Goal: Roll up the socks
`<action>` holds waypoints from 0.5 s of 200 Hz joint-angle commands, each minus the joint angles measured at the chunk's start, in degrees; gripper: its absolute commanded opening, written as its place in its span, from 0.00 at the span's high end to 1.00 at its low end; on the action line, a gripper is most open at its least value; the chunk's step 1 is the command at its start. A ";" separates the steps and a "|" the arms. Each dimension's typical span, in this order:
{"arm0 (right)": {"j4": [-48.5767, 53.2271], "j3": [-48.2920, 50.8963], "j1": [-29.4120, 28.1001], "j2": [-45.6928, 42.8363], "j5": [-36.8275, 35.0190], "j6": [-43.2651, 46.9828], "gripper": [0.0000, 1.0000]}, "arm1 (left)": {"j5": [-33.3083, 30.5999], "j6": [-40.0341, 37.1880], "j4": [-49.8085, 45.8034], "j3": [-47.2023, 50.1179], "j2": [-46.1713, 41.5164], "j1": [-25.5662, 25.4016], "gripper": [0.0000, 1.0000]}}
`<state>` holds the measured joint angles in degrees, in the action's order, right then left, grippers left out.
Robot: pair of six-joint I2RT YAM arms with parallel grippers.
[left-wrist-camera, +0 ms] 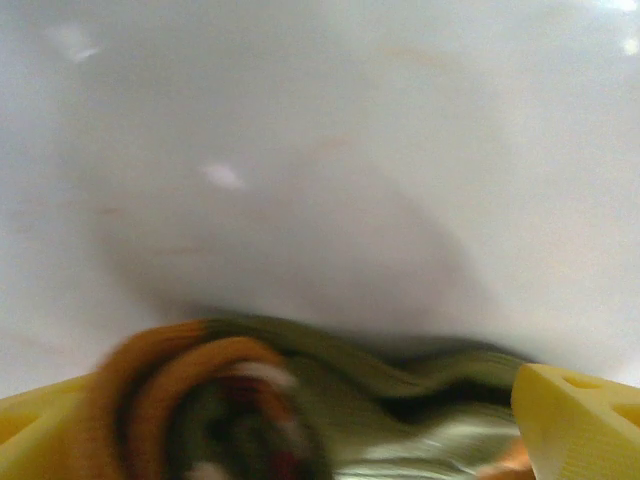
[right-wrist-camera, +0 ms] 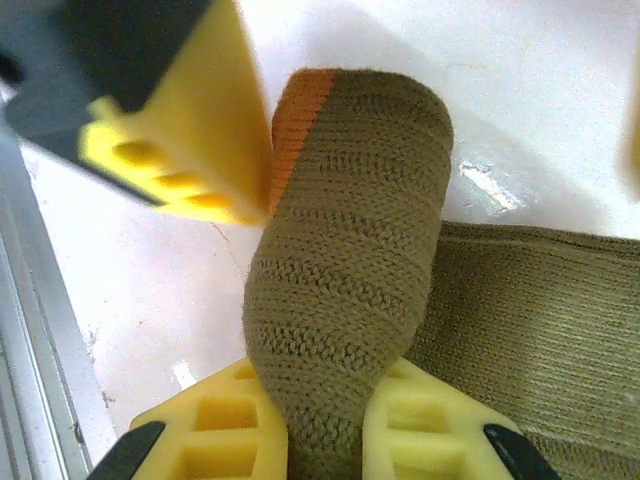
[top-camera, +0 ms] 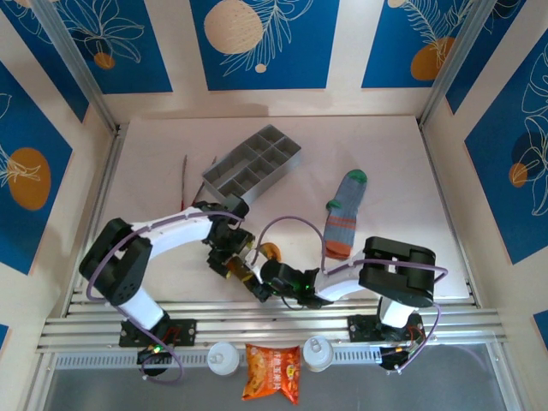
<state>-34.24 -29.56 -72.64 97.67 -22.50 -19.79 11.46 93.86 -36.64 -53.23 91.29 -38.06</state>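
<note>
Olive-brown sock (right-wrist-camera: 350,230) rolled, pinched in right gripper (right-wrist-camera: 325,430), left gripper (left-wrist-camera: 300,430) spread — straddling it.

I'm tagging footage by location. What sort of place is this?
Probably a robot lab test cell, not a home: a white table boxed in by blue leaf-print panels, a left arm and a right arm bolted to aluminium rails, and a grey compartment tray as a prop.

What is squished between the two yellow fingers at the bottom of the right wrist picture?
The olive-brown sock. In the right wrist view, the right gripper pinches it, with one yellow finger on each side.
</note>
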 commanded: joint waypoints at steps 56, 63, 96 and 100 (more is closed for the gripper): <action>8.79 10.70 1.22 11.06 8.57 -13.42 1.00 | -0.69 -18.32 5.47 5.43 -12.16 3.14 0.15; 8.21 11.21 1.65 11.71 8.94 -14.49 1.00 | -0.78 -19.37 4.82 6.32 -13.49 3.18 0.18; 1.88 14.31 3.63 14.91 11.50 -18.68 1.00 | -1.21 -23.18 4.88 11.06 -20.40 3.04 0.34; 0.89 14.68 4.03 15.25 11.86 -19.04 1.00 | -1.01 -23.36 5.23 11.68 -21.07 3.02 0.36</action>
<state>-55.70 -22.63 -69.49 103.33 -17.19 -33.23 11.11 75.88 -30.41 -44.84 74.00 -35.44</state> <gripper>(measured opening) 0.139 0.671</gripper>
